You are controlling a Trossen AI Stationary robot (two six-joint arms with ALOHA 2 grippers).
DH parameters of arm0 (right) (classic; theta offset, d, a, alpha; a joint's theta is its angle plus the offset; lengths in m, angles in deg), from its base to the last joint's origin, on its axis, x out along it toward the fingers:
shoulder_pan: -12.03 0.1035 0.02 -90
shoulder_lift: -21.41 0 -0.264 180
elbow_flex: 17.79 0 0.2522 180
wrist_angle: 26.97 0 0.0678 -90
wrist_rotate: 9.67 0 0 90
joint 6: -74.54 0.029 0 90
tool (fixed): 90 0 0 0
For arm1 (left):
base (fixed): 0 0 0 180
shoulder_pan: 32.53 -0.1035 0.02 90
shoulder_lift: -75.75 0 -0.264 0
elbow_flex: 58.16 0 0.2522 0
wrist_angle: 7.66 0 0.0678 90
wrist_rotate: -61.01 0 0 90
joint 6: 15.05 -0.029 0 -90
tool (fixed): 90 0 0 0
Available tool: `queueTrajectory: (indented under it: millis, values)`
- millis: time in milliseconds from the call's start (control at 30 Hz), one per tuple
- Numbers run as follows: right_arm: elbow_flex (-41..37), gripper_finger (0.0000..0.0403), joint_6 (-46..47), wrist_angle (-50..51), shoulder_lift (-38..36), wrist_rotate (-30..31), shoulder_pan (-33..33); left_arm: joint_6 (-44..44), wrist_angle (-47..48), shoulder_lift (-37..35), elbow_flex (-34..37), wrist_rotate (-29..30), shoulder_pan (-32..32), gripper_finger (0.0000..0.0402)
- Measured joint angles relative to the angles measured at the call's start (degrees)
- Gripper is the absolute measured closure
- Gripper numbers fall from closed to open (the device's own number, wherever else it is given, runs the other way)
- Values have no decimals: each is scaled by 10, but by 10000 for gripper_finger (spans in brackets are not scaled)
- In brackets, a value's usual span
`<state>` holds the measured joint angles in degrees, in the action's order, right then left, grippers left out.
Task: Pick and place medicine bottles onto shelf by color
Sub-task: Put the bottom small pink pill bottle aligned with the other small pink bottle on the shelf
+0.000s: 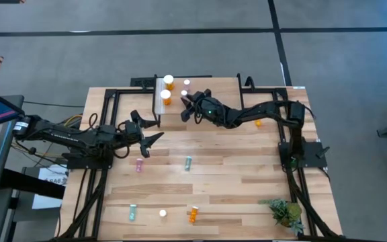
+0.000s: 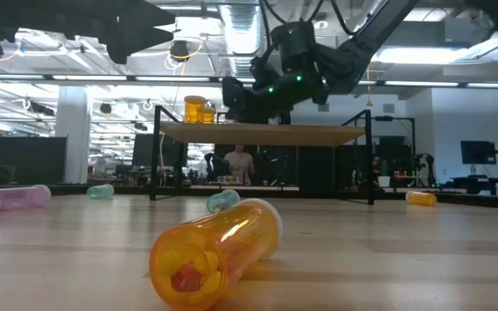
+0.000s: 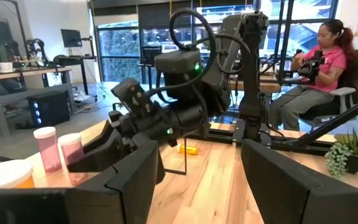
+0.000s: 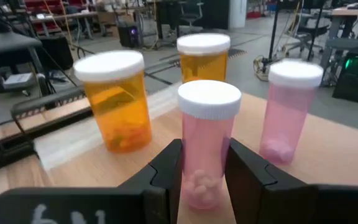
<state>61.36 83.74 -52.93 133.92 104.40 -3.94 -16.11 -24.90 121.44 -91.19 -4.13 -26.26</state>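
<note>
On the shelf (image 1: pixel 175 114) at the table's far side, two orange medicine bottles (image 4: pixel 114 102) (image 4: pixel 202 56) and one pink bottle (image 4: pixel 288 115) stand upright on their bases. My right gripper (image 4: pixel 205 180) reaches over the shelf and is shut on a second pink bottle (image 4: pixel 208 134). My left gripper (image 3: pixel 197 180) waits open at the table's left (image 1: pixel 150 139), holding nothing. Lying on the tabletop are a pink bottle (image 1: pixel 139 164), two teal ones (image 1: pixel 188 162) (image 1: pixel 132 212) and two orange ones (image 1: pixel 193 214) (image 1: pixel 258 123). My right gripper pinches the pink bottle's body (image 4: pixel 207 163) below its white cap, one finger on each side. The fingers come in about level from the table's right side. The bottle stands upright, cap up, beside the other pink one; whether its base touches the shelf I cannot tell.
A white cap or small bottle (image 1: pixel 162 214) lies near the front edge. A small green plant (image 1: pixel 286 212) stands at the front right corner. Black frame rails (image 1: pixel 106 114) run along the table's sides. Beyond the table, a person (image 3: pixel 319 68) sits at a desk.
</note>
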Motion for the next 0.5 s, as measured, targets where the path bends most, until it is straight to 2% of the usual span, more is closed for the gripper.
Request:
queueTrajectory:
  millis: [500]
  values:
    - [0,284,-7,4,3,20,-3,1,0,0,0,0,0,181]
